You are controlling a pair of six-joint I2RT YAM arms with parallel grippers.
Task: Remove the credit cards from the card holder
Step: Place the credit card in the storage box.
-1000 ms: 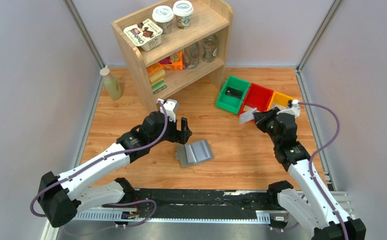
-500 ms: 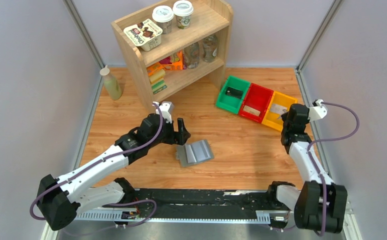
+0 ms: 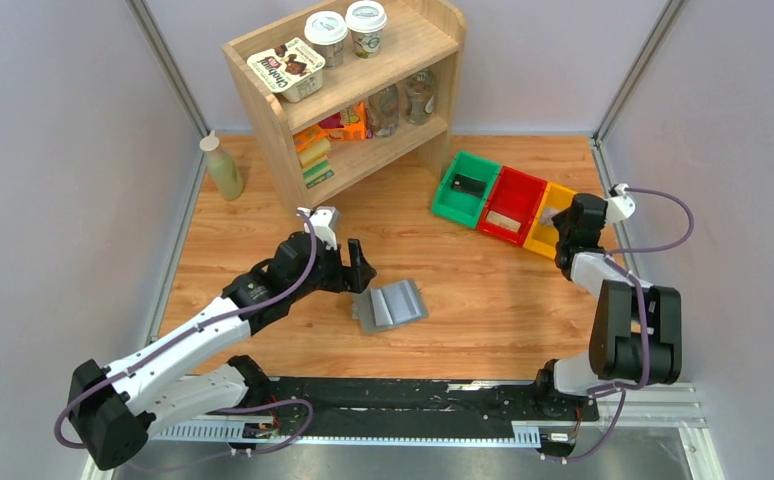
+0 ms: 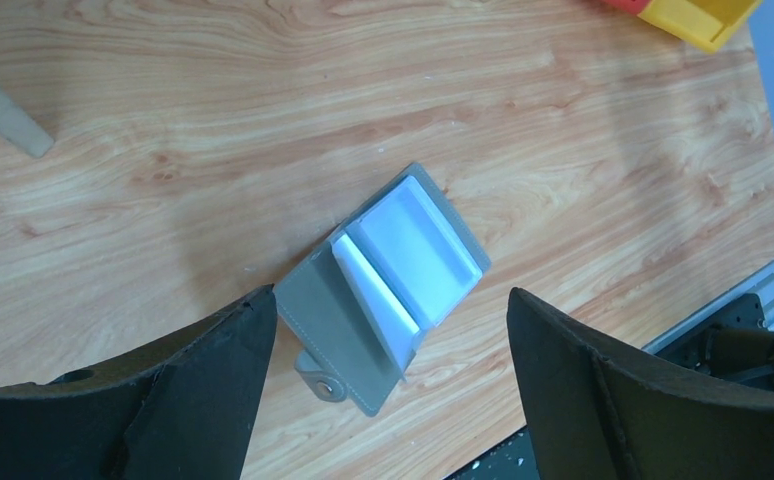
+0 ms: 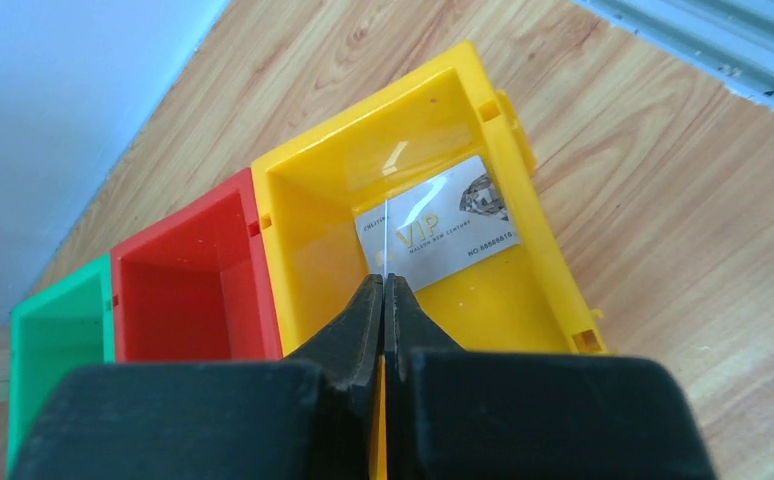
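The grey card holder (image 3: pixel 390 304) lies open on the wooden table, its pale blue-grey pockets (image 4: pixel 415 250) facing up. My left gripper (image 3: pixel 357 266) hovers just left of it, and in the left wrist view the open left gripper (image 4: pixel 391 300) has the holder (image 4: pixel 348 335) below its spread fingers, apart from them. My right gripper (image 5: pixel 385 282) is shut on a thin pale credit card (image 5: pixel 387 238) seen edge-on, above the yellow bin (image 5: pixel 293 250). A silver VIP card (image 5: pixel 453 235) lies flat in that bin. Another card (image 3: pixel 504 222) rests in the red bin (image 3: pixel 523 190).
The green bin (image 3: pixel 453 205) with a small dark object stands beside the red one. A wooden shelf (image 3: pixel 363 90) with cups and packets is at the back, a pale bottle (image 3: pixel 223 168) to its left. Grey walls close in both sides.
My right arm has swung from in front of the bins round to their right side, carrying the card over the yellow bin. The left gripper has drawn back slightly to the left.
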